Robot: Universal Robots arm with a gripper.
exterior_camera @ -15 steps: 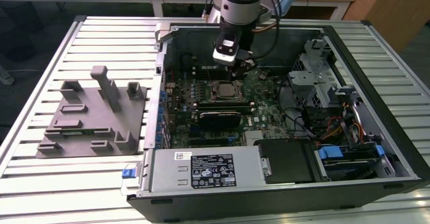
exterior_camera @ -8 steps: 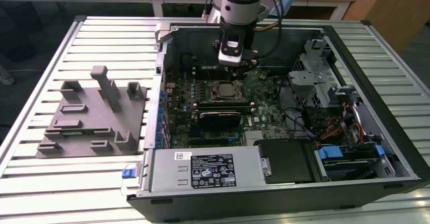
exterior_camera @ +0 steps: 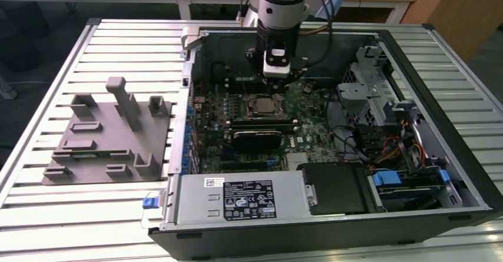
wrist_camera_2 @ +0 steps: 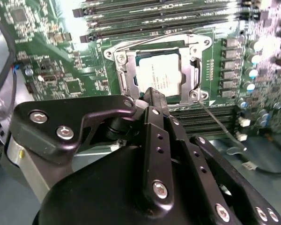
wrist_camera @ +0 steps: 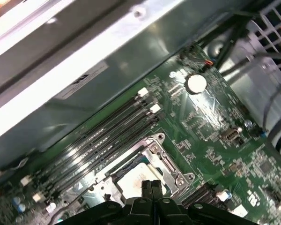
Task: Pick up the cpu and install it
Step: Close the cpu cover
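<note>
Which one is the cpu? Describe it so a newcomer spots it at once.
Look inside the open computer case, at the green board. Near the board's middle, a metal frame holds the cpu: the lone shiny silver square, unlike the long black slots beside it.

cpu [wrist_camera_2: 158, 77] | lying in socket [wrist_camera_2: 122, 70] | claw [wrist_camera_2: 151, 93] closed, empty, near it

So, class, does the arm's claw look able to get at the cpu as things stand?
Probably yes: the claw hangs close above the cpu, whose shiny top lies bare in the socket, nothing between them.
</note>
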